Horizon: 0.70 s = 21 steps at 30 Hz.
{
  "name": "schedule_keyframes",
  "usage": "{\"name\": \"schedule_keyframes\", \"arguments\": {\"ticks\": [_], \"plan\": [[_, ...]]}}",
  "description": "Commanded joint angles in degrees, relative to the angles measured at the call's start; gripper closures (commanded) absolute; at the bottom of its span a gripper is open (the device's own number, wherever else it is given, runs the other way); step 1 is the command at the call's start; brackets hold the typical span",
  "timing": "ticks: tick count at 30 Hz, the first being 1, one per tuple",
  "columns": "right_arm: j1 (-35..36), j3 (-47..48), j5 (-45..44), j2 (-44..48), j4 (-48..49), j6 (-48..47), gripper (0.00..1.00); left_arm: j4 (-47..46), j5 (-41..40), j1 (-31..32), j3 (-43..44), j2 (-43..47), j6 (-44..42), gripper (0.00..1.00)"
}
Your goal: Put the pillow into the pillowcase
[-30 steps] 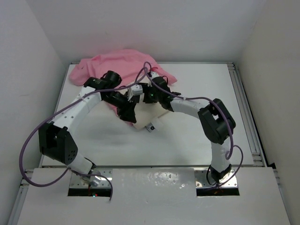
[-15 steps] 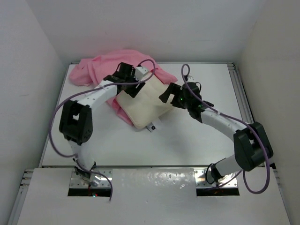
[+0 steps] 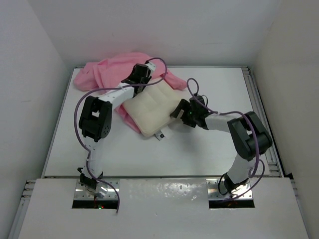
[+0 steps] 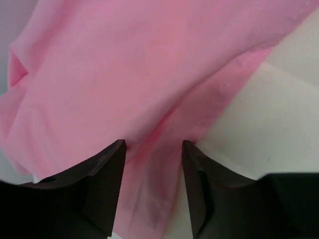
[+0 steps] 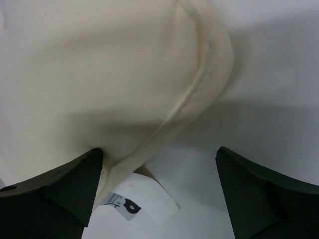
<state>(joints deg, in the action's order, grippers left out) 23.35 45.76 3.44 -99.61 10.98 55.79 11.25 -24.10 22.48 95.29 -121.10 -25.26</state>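
Note:
The cream pillow (image 3: 149, 105) lies at the table's middle, its white tag (image 3: 159, 135) at the near corner. Its far-left end lies on the pink pillowcase (image 3: 107, 69), which is bunched at the back left; a pink strip shows under the pillow's left edge. My left gripper (image 3: 141, 74) is open over the pillowcase at the pillow's far corner. In the left wrist view a fold of the pillowcase (image 4: 124, 64) runs between the fingers of the left gripper (image 4: 153, 149). My right gripper (image 3: 177, 110) is wide open at the pillow's right edge. In the right wrist view this gripper (image 5: 159, 159) straddles the pillow's seam (image 5: 99, 74) and tag (image 5: 144, 199).
White walls close in the table on the left, back and right. A metal rail (image 3: 259, 109) runs along the right side. Purple cables loop over both arms. Bare white tabletop (image 3: 199, 144) lies near and right of the pillow.
Both arms have moved out to the edges of the pillow, which now lies uncovered. My left gripper moved down to the pillowcase at the far corner. My right gripper dropped to the pillow's right edge.

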Motion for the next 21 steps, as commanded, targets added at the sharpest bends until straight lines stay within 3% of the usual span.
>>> {"name": "schedule_keyframes", "arguments": {"ticks": [1,2,3,4,6,7,10,11,21], "plan": [[1.17,4.51,1.56,-3.12,7.12,0.29,0.09,-1.85,0.71,0.11,1.13,-3.17,-1.2,0.55],[1.17,6.0,3.31,-4.26,8.51,0.02,0.15,-0.45,3.33,0.02,1.04,-3.53,-0.85,0.81],[1.34,6.88,4.46,-6.45,9.31,0.02,0.22,0.26,4.66,0.02,0.96,-3.62,-0.76,0.94],[1.52,7.58,5.69,-7.51,10.19,-0.15,0.35,0.44,6.07,0.28,0.43,-3.36,-0.67,1.0],[2.48,9.69,8.33,-9.45,12.65,-1.37,0.52,0.97,10.72,0.9,-0.63,-2.05,-1.81,1.0],[3.44,10.48,8.68,-9.81,12.66,-2.26,0.7,2.45,13.52,1.6,-0.45,-1.6,-2.16,1.0],[5.29,12.51,8.86,-9.55,12.66,-4.72,0.96,8.5,20.54,2.92,4.97,-0.37,-2.61,1.0],[5.65,12.6,8.69,-9.11,13.18,-5.25,1.0,10.36,22.93,3.01,6.56,-0.11,-2.43,1.0],[7.06,12.95,2.27,-1.38,16.52,-11.24,1.0,35.31,47.28,5.12,18.96,2.44,-10.15,1.0]]}}
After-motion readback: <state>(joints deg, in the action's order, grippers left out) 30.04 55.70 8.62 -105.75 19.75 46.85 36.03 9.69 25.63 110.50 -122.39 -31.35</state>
